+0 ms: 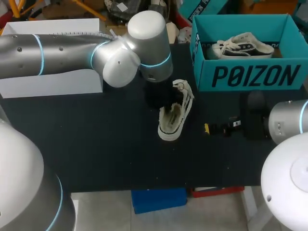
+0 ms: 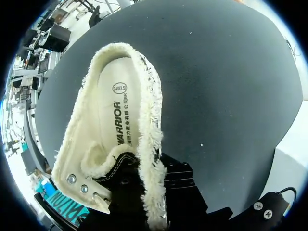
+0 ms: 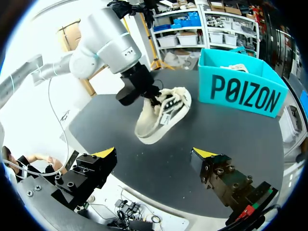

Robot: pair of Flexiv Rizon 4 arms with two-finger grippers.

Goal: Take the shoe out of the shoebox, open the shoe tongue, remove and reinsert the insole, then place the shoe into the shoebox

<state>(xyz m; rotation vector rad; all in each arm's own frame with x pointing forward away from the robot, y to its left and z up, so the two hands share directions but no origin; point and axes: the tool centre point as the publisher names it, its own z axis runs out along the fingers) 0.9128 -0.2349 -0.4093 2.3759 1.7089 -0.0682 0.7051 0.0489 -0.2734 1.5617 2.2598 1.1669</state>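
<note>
A cream shoe point(image 1: 174, 115) with fleece lining lies on the black table, just in front of the teal shoebox point(image 1: 250, 77). My left gripper point(image 1: 161, 98) comes down onto its opening. In the left wrist view the fleecy rim point(image 2: 153, 159) runs between the black fingers, so the left gripper point(image 2: 155, 195) is shut on it, and the printed insole point(image 2: 118, 115) lies inside. The right wrist view shows the shoe point(image 3: 161, 120) tilted under the left gripper point(image 3: 150, 95). My right gripper point(image 3: 155, 154) stands open and empty, short of the shoe, also seen as the right gripper point(image 1: 208, 128).
A second shoe point(image 1: 243, 46) lies inside the shoebox point(image 3: 240, 94) at the back right. A white box point(image 1: 57, 84) stands at the back left, partly behind my left arm. Bare table stretches in front of the shoe up to the near edge.
</note>
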